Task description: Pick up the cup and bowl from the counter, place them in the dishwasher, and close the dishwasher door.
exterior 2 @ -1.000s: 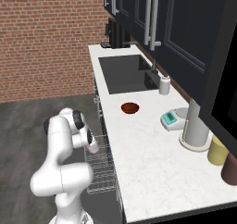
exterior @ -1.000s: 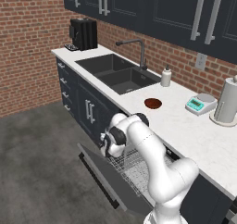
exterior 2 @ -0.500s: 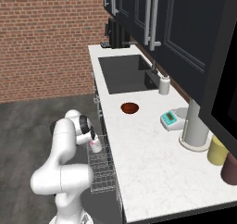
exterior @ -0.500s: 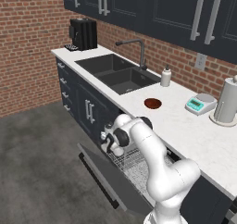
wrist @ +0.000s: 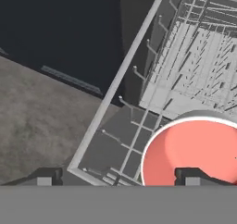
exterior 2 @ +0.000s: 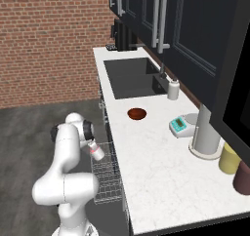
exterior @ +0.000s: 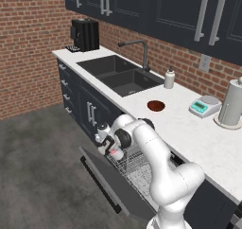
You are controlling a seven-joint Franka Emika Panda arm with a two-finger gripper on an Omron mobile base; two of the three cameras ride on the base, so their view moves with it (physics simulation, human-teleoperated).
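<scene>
Turned since one second ago: gripper [exterior: 112,149] at the cup [exterior: 115,152], still down at the level of the silver wire rack [exterior: 137,169] of the dishwasher [exterior 2: 108,174]; base views otherwise unchanged. Fingers wide open at the cup, one dark fingertip [wrist: 194,176] lying over the rim in the hand view, the other fingertip [wrist: 45,177] seen off to the side. Cup tilted, pink-red inside [wrist: 196,154] facing the hand camera, white-grey outer wall [exterior 2: 96,151] seen at the rack's far end in the right base view. Below the cup: rack wires and tines over the dark dishwasher door [exterior: 113,183], dropped open toward the grey floor [exterior: 42,176]. Bowl [exterior: 156,105], dark reddish-brown, upright on the white marble counter [exterior: 203,138], well apart from the arm, between the sink [exterior: 118,74] and a teal kitchen scale [exterior: 202,106]. Further along the counter: soap dispenser [exterior: 169,77] beside the faucet [exterior: 137,50], paper-towel roll [exterior: 231,102], black coffee machine [exterior: 85,35] at the far end near the brick wall [exterior: 28,43]. In the right base view, yellow jar [exterior 2: 229,158] and maroon jar [exterior 2: 242,177] near the counter's near end.
</scene>
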